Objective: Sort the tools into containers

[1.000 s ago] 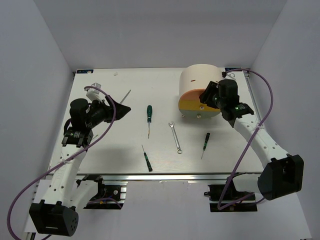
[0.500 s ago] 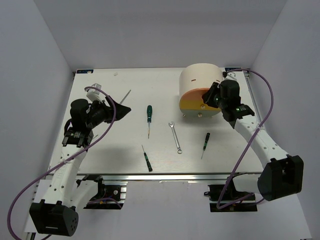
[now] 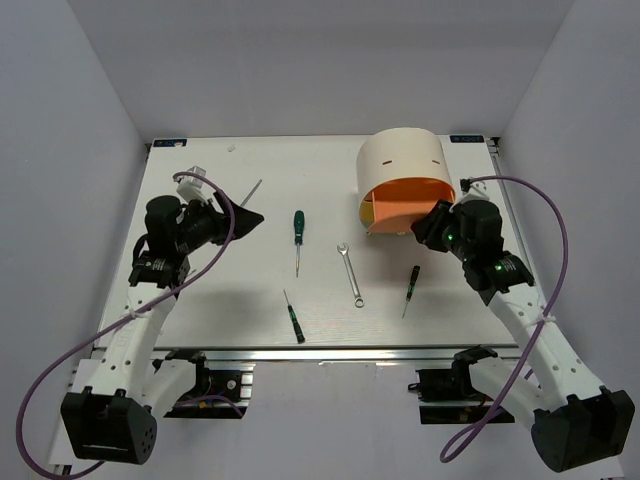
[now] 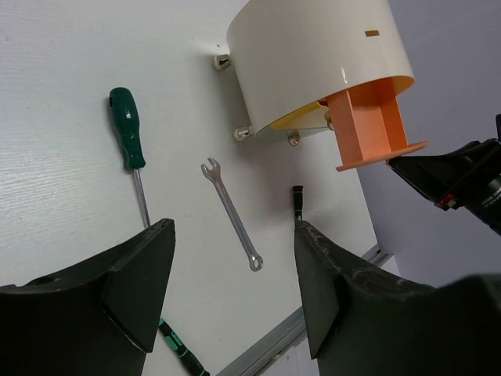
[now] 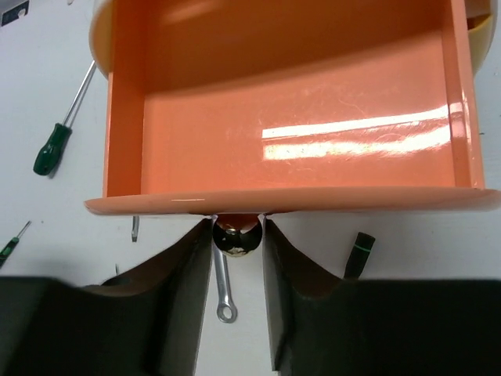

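The pale beige drum container (image 3: 400, 160) stands at the back right with its orange drawer (image 3: 408, 204) pulled out. My right gripper (image 3: 432, 226) is opening around the drawer's metal knob (image 5: 237, 236), with the empty drawer (image 5: 290, 117) open in front of it. My left gripper (image 3: 246, 218) is open and empty, hovering at the left (image 4: 235, 290). A green-handled screwdriver (image 3: 298, 226) lies mid-table. A second screwdriver (image 3: 293, 322) lies near the front and a third (image 3: 413, 279) lies right of the silver wrench (image 3: 350, 272). A thin shaft (image 3: 254, 189) shows beside the left gripper, its handle hidden.
The table's front metal rail (image 3: 330, 350) runs along the near edge. White walls close in the left, right and back. A small white part (image 3: 190, 181) rides on the left arm.
My right arm has drawn back toward the near edge, pulling the orange drawer out of the drum. The left arm has barely moved.
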Controlling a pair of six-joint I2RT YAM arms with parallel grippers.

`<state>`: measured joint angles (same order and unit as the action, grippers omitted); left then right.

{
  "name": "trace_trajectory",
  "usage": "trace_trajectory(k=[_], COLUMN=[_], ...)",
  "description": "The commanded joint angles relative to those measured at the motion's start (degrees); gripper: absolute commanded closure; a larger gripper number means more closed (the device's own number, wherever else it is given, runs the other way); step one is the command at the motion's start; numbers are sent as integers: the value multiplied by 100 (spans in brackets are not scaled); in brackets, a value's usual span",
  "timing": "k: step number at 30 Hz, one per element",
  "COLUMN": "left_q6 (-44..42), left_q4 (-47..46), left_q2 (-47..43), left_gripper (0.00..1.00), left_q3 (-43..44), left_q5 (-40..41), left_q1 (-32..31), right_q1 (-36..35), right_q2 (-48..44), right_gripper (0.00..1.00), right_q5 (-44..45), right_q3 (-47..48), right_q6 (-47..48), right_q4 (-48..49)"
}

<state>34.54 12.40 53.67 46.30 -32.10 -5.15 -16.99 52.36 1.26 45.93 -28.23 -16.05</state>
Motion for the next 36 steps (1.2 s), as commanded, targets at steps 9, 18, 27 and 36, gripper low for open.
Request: trace_trajectory(k=[9,18,27,36], left_q6=[-641,-976,-1222,578], left_q4=[718,1220,1518,3646], left_q2=[1171,3025,4134,3187], left_gripper=[28,55,37,72], left_q3=[914,1627,2471,1991], left_q5=[835,2224,3060,3440], left_q1=[-986,-1998,-2131,-2315], right_q1=[12,3,-6,-14], right_q2=[240,178,-112,11], right_gripper=[20,47,25,70], right_q5=[-1809,-3823,-4412,-4468], right_q3=[205,346,451,418], right_q6=[1178,3392,4913,8247], right_q4=[103,-757,-1619,-3186])
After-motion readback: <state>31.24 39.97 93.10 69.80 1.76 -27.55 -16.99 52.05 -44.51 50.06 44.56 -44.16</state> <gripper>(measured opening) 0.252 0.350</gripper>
